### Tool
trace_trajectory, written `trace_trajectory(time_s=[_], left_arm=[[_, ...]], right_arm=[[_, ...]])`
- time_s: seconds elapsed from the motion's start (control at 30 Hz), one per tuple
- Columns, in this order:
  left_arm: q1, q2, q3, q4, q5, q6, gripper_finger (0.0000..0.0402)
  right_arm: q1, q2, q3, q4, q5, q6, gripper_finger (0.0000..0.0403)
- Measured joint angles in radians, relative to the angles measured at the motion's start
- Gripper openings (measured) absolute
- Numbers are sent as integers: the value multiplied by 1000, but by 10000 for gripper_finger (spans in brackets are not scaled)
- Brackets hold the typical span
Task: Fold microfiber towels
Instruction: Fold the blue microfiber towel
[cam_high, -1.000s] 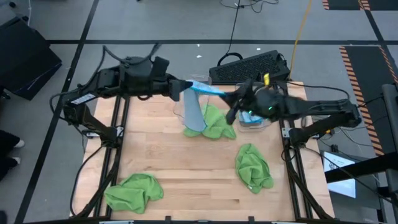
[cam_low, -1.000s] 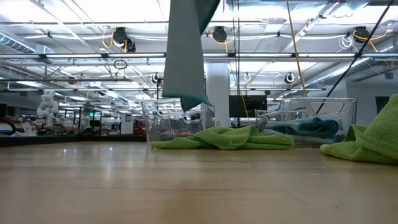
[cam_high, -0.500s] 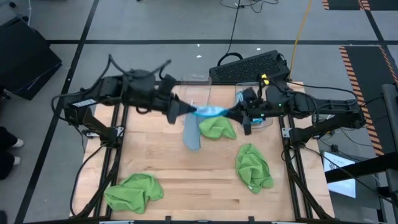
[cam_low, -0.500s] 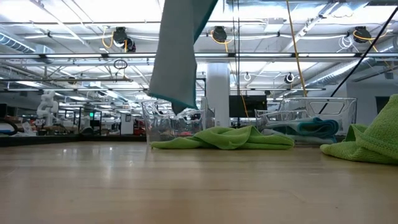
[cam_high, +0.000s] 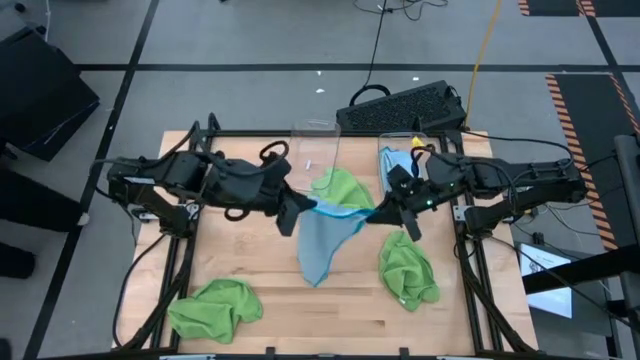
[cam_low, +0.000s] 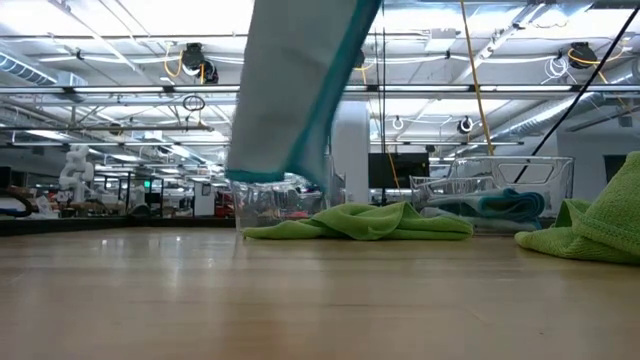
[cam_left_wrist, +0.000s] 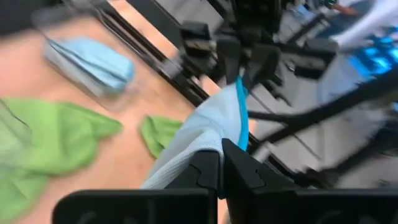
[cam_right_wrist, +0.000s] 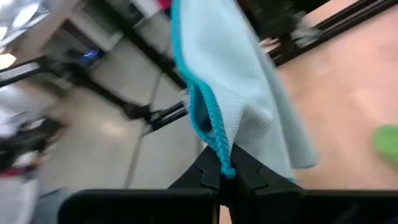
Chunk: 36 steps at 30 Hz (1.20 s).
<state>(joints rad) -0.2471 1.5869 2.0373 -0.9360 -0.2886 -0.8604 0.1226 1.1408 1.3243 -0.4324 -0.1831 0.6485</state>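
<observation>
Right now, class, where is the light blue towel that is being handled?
In the high view, the light blue towel hangs mid-table between the left gripper and right gripper, beside a green towel.

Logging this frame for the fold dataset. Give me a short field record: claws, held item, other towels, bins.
left claw: shut on blue towel edge, mid-table
right claw: shut on opposite edge of blue towel
blue towel: stretched between both claws, rest hanging, lifted off the table
green towels: three, crumpled; one at back centre, one right, one front left
bins: clear, at back; right bin holds blue towels, other bin contents unclear
</observation>
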Motion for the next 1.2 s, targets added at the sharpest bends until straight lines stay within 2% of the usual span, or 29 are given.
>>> trace_trajectory(time_s=[0.1, 0.2, 0.43, 0.57, 0.63, 0.73, 0.87, 1.0, 1.2], left_arm=[[30, 15, 1, 8, -61, 29, 13], [70, 20, -1, 9, -71, 49, 6], [163, 32, 0, 96, -72, 95, 13], [169, 28, 1, 116, -40, 91, 4], [143, 28, 1, 70, -41, 54, 6], [74, 30, -7, -42, -101, -41, 7], [-33, 34, -122, -64, -172, -188, 5], [-141, 35, -265, 17, -142, -346, 7], [-278, 37, -457, 204, -124, -554, 9]], right_arm=[[-18, 1, 0, 6, 91, -31, 0], [-51, -2, 0, 13, 153, -55, 0], [-146, -3, 0, 27, 209, -111, 0], [-161, -4, 0, 47, 173, -93, 0], [-137, -4, 0, 24, 136, -72, 0], [-80, 9, 0, -29, 126, -42, 0], [5, 48, 0, -79, 126, -6, 0], [79, 106, -1, -73, 90, 35, 0], [179, 206, -1, -74, -25, 115, 0]])
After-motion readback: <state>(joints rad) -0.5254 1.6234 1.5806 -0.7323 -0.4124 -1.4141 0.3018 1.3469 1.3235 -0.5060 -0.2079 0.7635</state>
